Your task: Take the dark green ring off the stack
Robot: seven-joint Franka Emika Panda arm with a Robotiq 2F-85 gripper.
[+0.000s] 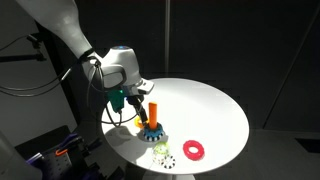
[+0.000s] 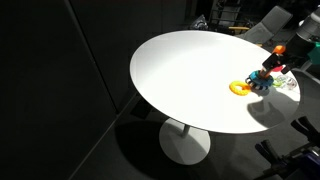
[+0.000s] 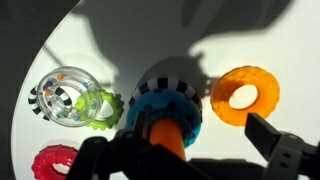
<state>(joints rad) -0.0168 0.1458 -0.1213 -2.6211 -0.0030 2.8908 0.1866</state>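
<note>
The stack is an upright orange peg (image 3: 168, 135) with a blue toothed ring (image 3: 165, 100) and a black-and-white striped ring (image 3: 172, 72) round its foot. It shows in both exterior views (image 1: 152, 125) (image 2: 263, 83). A thin dark band (image 3: 150, 113) hugs the peg on top of the blue ring; I cannot tell if it is the dark green ring. My gripper (image 3: 185, 150) is open, with both fingers beside the peg, just above the stack (image 1: 140, 97). It holds nothing.
An orange ring (image 3: 245, 95) (image 1: 139, 122) lies on the white round table (image 1: 210, 105) beside the stack. A pale green gear ring (image 3: 107, 108), a clear beaded ring (image 3: 62, 97) and a red ring (image 3: 52, 162) (image 1: 194, 150) lie on the other side, near the table's edge.
</note>
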